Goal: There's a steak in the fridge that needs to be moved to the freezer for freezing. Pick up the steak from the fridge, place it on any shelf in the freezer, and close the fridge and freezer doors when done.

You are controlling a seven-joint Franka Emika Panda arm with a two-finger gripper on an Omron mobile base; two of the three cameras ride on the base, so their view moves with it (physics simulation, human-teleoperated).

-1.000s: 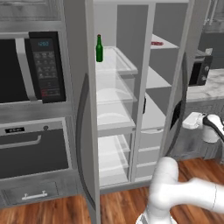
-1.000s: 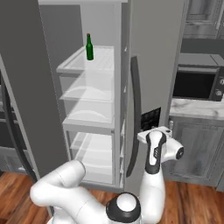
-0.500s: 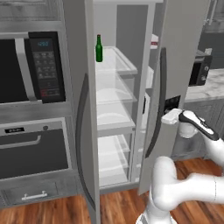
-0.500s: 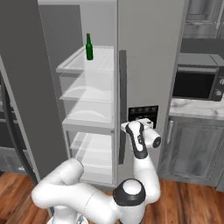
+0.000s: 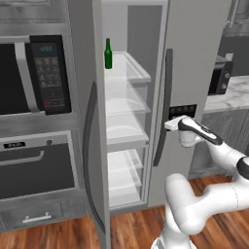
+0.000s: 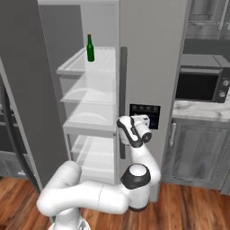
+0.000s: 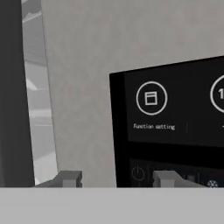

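Warm wood floor (image 5: pixel 131 228) is running under grey cabinets (image 6: pixel 193 152). A black microwave (image 5: pixel 34 78) is sitting built in above an oven drawer (image 5: pixel 36 170); another microwave (image 6: pixel 200 85) is resting on a marble bench (image 6: pixel 202 110).

— What colours do the tall side-by-side unit's parts have?
— The narrow flat freezer door (image 5: pixel 194 58) is pale grey with a long dark vertical handle (image 5: pixel 165 107) and a black control panel (image 7: pixel 170 127) printed with pale grey round icons and small lettering. The wide fridge door (image 5: pixel 82 97) on the left is the same grey.
— And inside?
— Clear, whitish glass shelves (image 6: pixel 85 96), and a dark green glass bottle (image 5: pixel 108 54). The floor is reddish-brown wood planks (image 6: pixel 188 211).
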